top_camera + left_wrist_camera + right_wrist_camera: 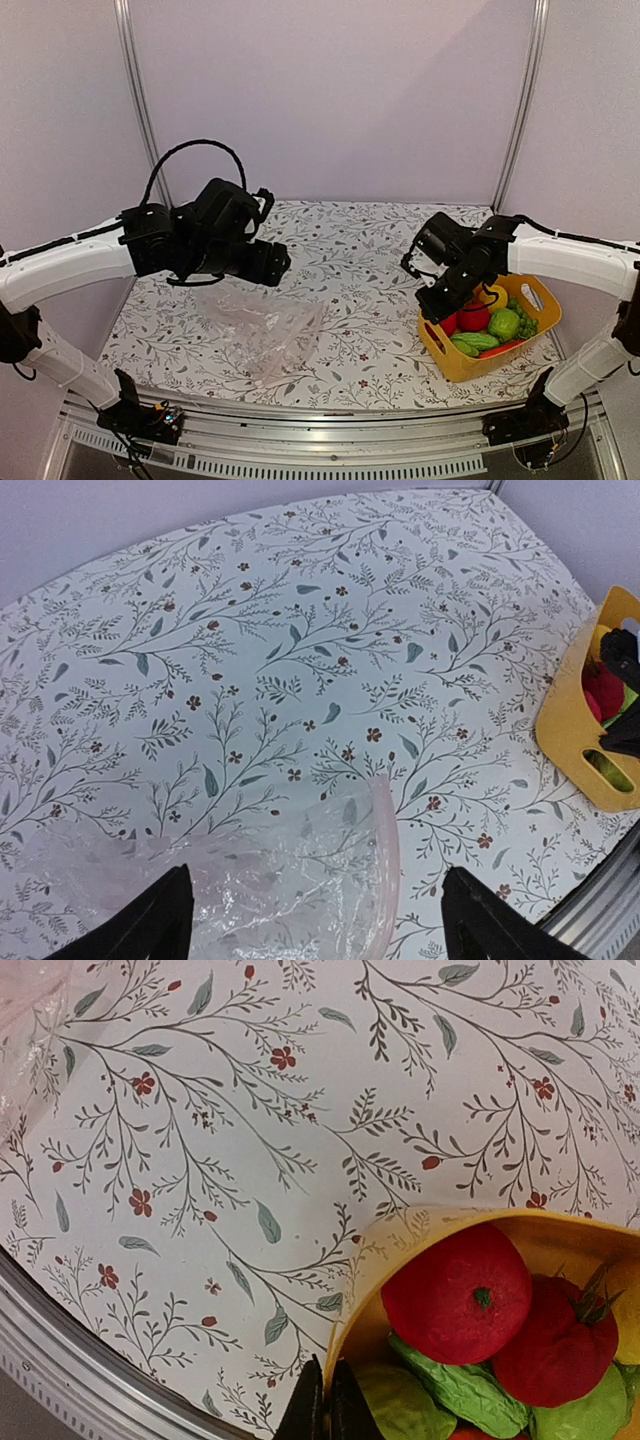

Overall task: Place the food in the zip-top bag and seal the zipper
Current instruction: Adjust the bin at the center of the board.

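Note:
The clear zip-top bag [265,335] lies crinkled on the flowered table, below my left gripper [270,262]. In the left wrist view the bag [280,880] sits between the wide-open fingers [150,925] of that gripper [320,920], and its zipper strip [388,850] curves along the right edge. The food lies in the yellow basket [470,365]: a red ball [473,318], a green round one [503,323], grapes [524,320], a cucumber [478,341]. My right gripper [437,300] is shut on the basket's near-left rim [400,1235]; its closed tips [326,1400] pinch the wall beside red balls [455,1295].
The table's metal front rail [60,1360] runs close under the basket. White walls and corner posts [135,90] enclose the back and sides. A corner of the bag [25,1020] shows at the upper left of the right wrist view.

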You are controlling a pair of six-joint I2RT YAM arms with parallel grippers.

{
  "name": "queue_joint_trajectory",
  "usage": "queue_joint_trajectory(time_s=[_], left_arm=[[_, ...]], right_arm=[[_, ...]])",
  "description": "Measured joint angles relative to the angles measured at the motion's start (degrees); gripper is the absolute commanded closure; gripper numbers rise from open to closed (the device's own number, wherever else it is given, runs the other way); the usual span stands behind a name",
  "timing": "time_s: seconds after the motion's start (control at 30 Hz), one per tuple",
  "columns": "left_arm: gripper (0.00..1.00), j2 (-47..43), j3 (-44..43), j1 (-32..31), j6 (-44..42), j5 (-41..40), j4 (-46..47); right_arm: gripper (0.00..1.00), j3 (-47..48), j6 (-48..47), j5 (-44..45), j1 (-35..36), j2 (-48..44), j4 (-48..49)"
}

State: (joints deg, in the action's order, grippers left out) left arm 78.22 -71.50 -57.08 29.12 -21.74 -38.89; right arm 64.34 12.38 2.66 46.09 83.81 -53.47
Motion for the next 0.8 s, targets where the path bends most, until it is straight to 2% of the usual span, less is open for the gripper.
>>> queue_joint_trajectory(time_s=[0.2,0.3,0.43,0.47,0.57,0.63,0.8], left_arm=[[0.15,0.07,0.0,0.0,-1.05,0.11,-0.04],[0.15,0.5,-0.04,0.0,-1.84,0.44,-0.07],[0.15,1.99,-0.48,-0.02,-2.86,0.94,-0.04],[0.15,2.34,-0.55,-0.02,-2.99,0.98,-0.07],[0.15,3.06,-0.81,-0.02,-3.23,1.29,-0.09],[0.15,3.21,-0.94,-0.04,-3.37,1.36,-0.04],[0.15,3.61,-1.88,-0.04,-3.41,1.36,-0.04]], right_arm=[[0.96,-0.83,-12.09,0.0,0.0,-1.81,1.01],[0.89,-1.57,-17.57,-0.07,0.02,-3.61,1.03],[0.51,-3.26,-23.34,0.44,0.04,-5.97,0.59],[0.38,-3.76,-23.87,0.68,0.04,-6.38,0.33],[0.23,-3.72,-24.11,0.13,0.04,-7.39,-0.61],[0.2,-1.49,-23.45,-0.61,0.04,-8.07,-0.79],[0.25,10.25,-16.96,-0.5,-0.63,-5.6,-0.07]])
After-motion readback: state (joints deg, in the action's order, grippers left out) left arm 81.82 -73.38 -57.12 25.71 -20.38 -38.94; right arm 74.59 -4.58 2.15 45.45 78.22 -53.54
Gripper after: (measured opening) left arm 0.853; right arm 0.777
